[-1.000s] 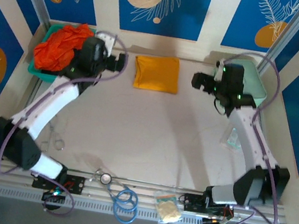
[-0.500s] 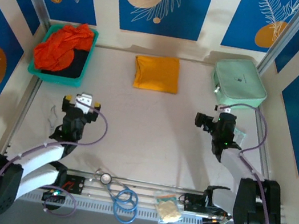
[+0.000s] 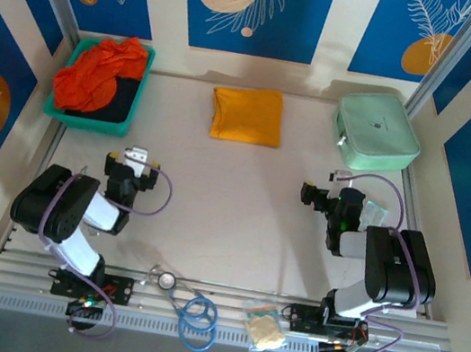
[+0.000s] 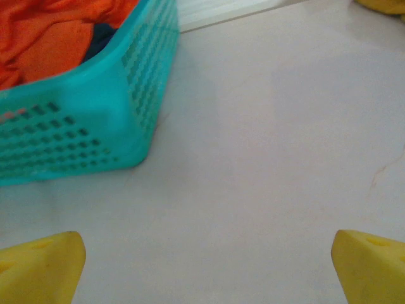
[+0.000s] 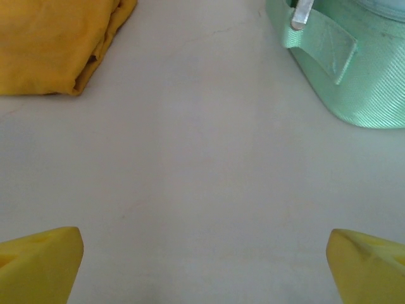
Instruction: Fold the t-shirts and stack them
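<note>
A golden mustard t-shirt lies folded into a neat rectangle at the back middle of the table; its edge also shows in the right wrist view. Crumpled red-orange and dark t-shirts fill the teal tray at the back left, seen close in the left wrist view. My left gripper hovers low in front of the tray, open, with bare table between its yellow fingertips. My right gripper sits in front of the mint case, open and holding nothing.
The pale mint-green case stands at the back right. The tray's perforated wall is just ahead-left of my left gripper. A blue cable loop, a small round metal item and a plastic bag lie on the near rail.
Both arms have pulled back from the far side of the table and folded down close to their bases. Both grippers stay open and hold nothing. The shirts have not moved.
</note>
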